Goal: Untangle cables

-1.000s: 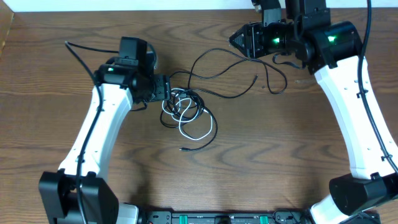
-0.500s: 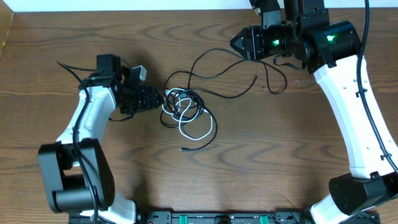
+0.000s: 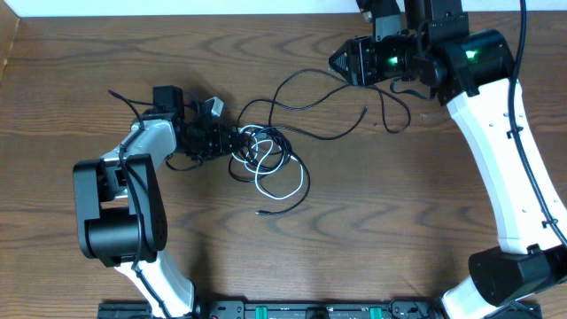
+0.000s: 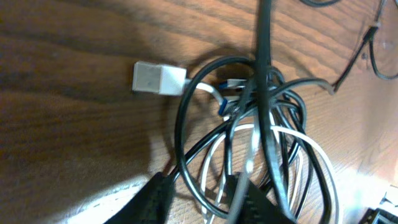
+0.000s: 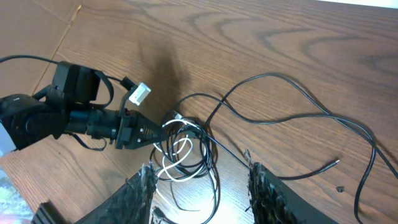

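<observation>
Now the left gripper point(image 3: 235, 140) has swung in and narrowed its jaws around black cable point(image 5: 268, 76) and white cable point(image 3: 282, 195) strands of the tangle point(image 3: 266, 155) on the table point(image 3: 399, 230), firm grip unconfirmed, while the right gripper point(image 5: 202, 186) hovers released and empty, so separation can begin.

**Dark wood table under strong light**

A brown wood-grain table point(image 3: 354, 230) fills the overhead view. A pale white strip point(image 3: 177, 7) runs beyond its far edge. In the left wrist view a bright patch of light point(image 4: 118, 193) lies on the boards beside deep shadow.
</observation>
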Tool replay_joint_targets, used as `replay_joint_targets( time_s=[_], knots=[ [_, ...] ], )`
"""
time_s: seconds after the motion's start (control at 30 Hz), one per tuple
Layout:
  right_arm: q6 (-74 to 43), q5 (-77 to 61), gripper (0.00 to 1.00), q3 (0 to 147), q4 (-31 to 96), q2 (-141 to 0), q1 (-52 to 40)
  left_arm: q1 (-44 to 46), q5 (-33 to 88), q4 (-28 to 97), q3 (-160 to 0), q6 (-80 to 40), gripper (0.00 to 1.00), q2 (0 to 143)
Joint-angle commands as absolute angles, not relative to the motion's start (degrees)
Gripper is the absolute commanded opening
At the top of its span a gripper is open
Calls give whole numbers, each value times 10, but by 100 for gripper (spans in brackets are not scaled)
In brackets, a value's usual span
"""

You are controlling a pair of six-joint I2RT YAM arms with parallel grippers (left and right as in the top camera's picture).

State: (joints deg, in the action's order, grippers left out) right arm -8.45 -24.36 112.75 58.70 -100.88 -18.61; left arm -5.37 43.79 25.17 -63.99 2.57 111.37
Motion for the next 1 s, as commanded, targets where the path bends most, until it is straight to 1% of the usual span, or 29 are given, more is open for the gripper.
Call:
replay_joint_targets(
  time_s=[0.0,0.07,0.2,0.33,0.53,0.7,0.83,0.97],
  knots=[
    [-74,-238,46,1128,588,-1009,-192,-53,459,251,-636,27,22,1115],
    [-74,-239,46,1127,587,-1009,-192,-53,458,251,-636,27,8,1114],
    [-74,-239,47,1127,587,-1013,-192,-55,443,255,-640,16,8,1080],
    [-74,-239,47,1127,585,-1026,-203,-54,428,279,-657,-24,8,968],
    [-74,-256,46,1127,571,-1052,-227,-53,428,282,-659,-116,7,789],
    [-77,-274,46,1127,546,-1067,-250,-53,425,281,-659,-170,7,698],
    [-76,-279,47,1127,532,-1078,-271,-53,425,252,-660,-233,7,658],
    [-76,-287,47,1127,529,-1090,-284,-53,444,179,-675,-295,8,638]
  ],
)
